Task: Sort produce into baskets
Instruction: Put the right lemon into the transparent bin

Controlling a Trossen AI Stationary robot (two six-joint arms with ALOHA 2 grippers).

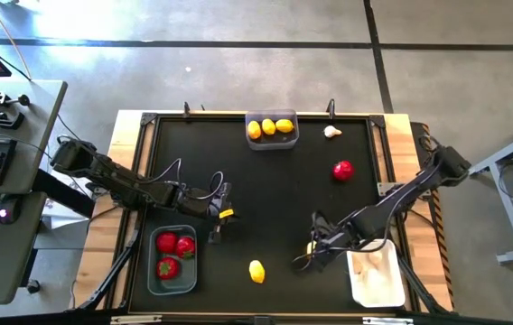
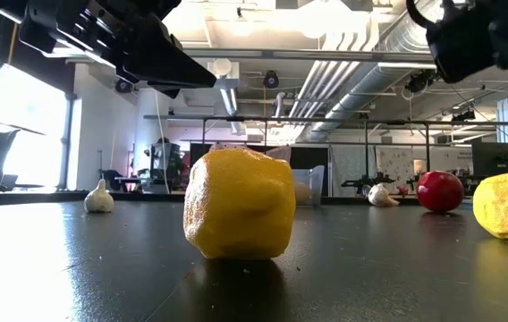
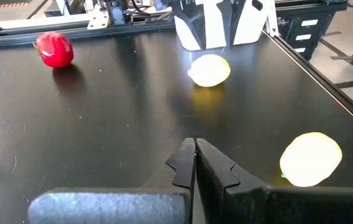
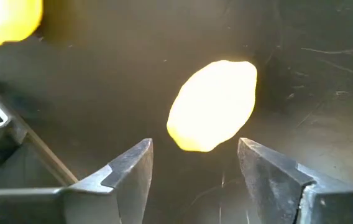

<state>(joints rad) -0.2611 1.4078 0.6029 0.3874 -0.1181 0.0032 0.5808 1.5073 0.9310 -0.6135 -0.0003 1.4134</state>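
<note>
My right gripper (image 4: 195,163) hangs open just above a yellow lemon (image 4: 212,106) that lies on the black table near its right front; the fingers point down and stand on either side of the lemon's near end without touching it. The high view shows this gripper (image 1: 315,246) beside the white basket (image 1: 376,278). My left gripper (image 3: 195,155) is shut and empty, left of the table's middle (image 1: 220,217). A second loose lemon (image 1: 256,271) lies near the front edge. A red fruit (image 1: 342,170) and a garlic bulb (image 1: 331,132) lie at the far right.
A clear basket (image 1: 271,141) at the far middle holds three lemons. Another clear basket (image 1: 155,271) at the near left holds three red fruits. Bare table lies between the two arms. The table's raised frame (image 1: 392,181) runs beneath my right arm.
</note>
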